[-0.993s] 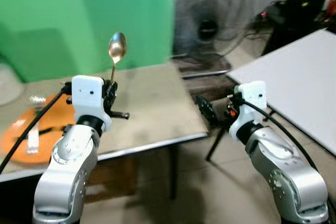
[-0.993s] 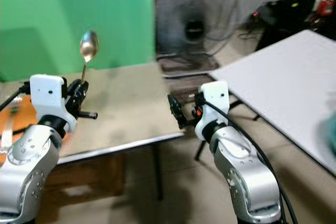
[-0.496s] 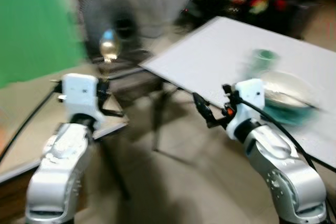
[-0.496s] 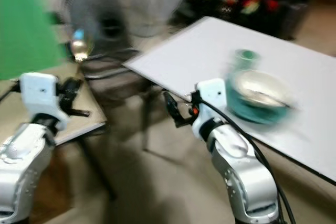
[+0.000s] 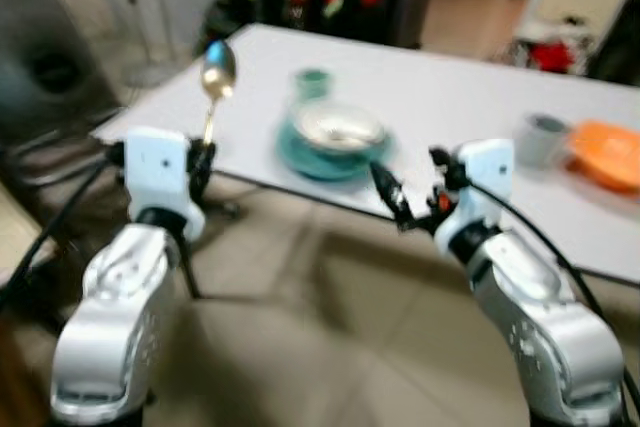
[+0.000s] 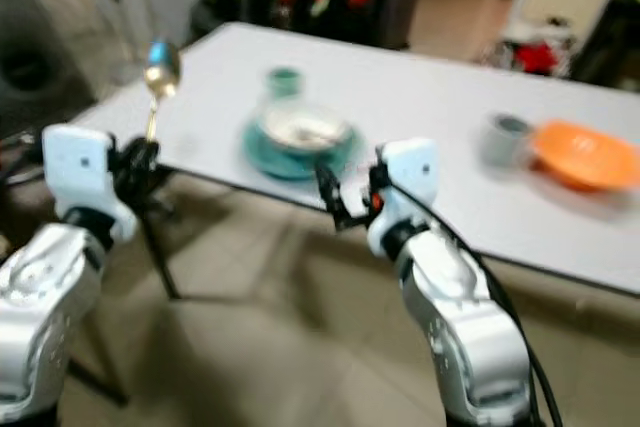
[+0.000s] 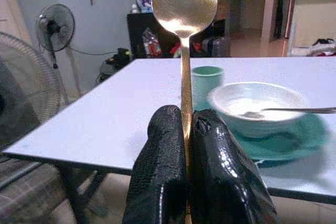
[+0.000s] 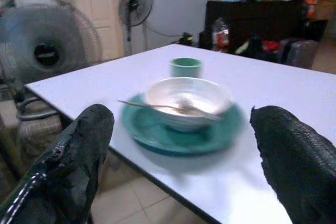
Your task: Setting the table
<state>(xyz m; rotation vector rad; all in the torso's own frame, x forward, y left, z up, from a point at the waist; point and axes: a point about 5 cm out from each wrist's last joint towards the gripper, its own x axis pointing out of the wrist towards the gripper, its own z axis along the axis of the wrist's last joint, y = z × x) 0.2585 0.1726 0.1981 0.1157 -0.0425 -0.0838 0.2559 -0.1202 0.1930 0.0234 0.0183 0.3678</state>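
Two claws are raised ahead of us, short of the tabletop's near edge. Our left claw is clenched on the thin handle of a gold spoon, which stands upright with its bowl at the top, well above the fingers. Our right claw hangs released, its two black fingers spread wide with nothing between them, pointing toward the near edge of the tabletop.

Beyond the claws lies the white tabletop, set at an angle to us. Nearest its edge, between the two claws in the head views, sits a teal plate with a white bowl resting on it. Another spoon lies in that bowl, its handle sticking out over the rim. Just behind the plate stands a small green cup, upright. Farther along the tabletop to our right we see a grey cup and, just beside it, an orange dish; the blur keeps us from telling more about them.

Off the tabletop to our left stands a large floor fan, with a smaller standing fan farther back against the wall. At the far end of the room a dark cabinet carries assorted clutter on top.
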